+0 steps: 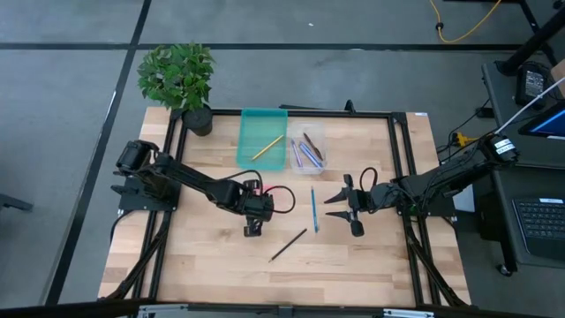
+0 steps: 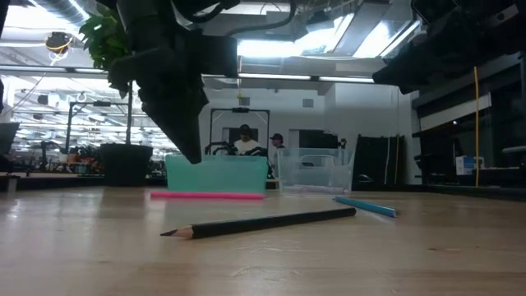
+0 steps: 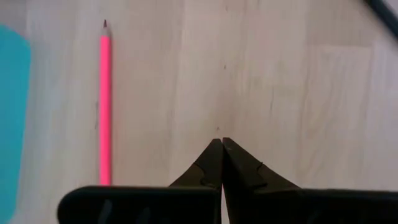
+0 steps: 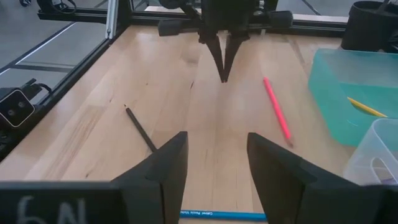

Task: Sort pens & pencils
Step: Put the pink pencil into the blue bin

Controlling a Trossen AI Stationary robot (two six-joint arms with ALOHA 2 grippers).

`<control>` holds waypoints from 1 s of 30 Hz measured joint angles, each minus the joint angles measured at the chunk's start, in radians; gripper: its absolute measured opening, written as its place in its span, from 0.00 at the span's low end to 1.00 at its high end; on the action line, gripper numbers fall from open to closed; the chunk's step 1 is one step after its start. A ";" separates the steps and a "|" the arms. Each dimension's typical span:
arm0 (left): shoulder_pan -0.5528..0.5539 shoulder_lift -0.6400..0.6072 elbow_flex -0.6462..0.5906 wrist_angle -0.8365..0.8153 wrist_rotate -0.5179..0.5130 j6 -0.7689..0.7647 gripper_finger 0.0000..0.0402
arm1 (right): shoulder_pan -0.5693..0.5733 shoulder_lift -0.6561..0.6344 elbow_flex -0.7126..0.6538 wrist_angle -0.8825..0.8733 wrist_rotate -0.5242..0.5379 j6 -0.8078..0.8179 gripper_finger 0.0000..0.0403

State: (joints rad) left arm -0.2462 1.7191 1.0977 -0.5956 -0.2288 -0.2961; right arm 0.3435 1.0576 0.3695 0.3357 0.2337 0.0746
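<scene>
The teal tray (image 1: 262,137) holds 1 yellow pencil (image 1: 267,147); the clear tray (image 1: 308,150) holds some. Beside the shut, empty left gripper (image 1: 253,228) lies the pink pencil (image 3: 104,102). Before the open, empty right gripper (image 1: 344,208) lie the blue pen (image 1: 313,210) and black pencil (image 1: 289,245): 3 left.

I see a black pencil (image 1: 289,245) lying diagonally at lower centre, a blue one (image 1: 313,210) upright mid-frame, and a pink one (image 4: 277,110) flat nearby.

A robotics lab: framed workbench (image 1: 212,265), monitors (people (image 2: 245,140) behind).
</scene>
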 joint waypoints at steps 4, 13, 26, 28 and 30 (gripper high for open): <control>0.001 0.000 0.000 0.001 -0.108 -0.005 0.00 | 0.000 0.000 0.000 0.005 0.000 0.011 0.41; 0.072 0.059 0.001 -0.018 -0.346 0.028 0.00 | 0.000 0.000 0.000 0.010 0.000 0.022 0.41; 0.175 0.226 0.003 -0.012 -0.394 0.093 0.00 | 0.000 0.000 0.000 0.009 0.001 0.021 0.41; 0.175 0.232 0.005 -0.012 -0.375 0.098 0.00 | 0.000 0.000 0.000 0.010 0.001 0.021 0.41; 0.175 0.232 0.005 -0.011 -0.344 0.098 0.00 | 0.000 0.000 0.000 0.005 0.001 0.021 0.41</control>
State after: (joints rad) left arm -0.0711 1.9514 1.1027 -0.6062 -0.5725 -0.1986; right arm 0.3431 1.0576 0.3695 0.3407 0.2344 0.0959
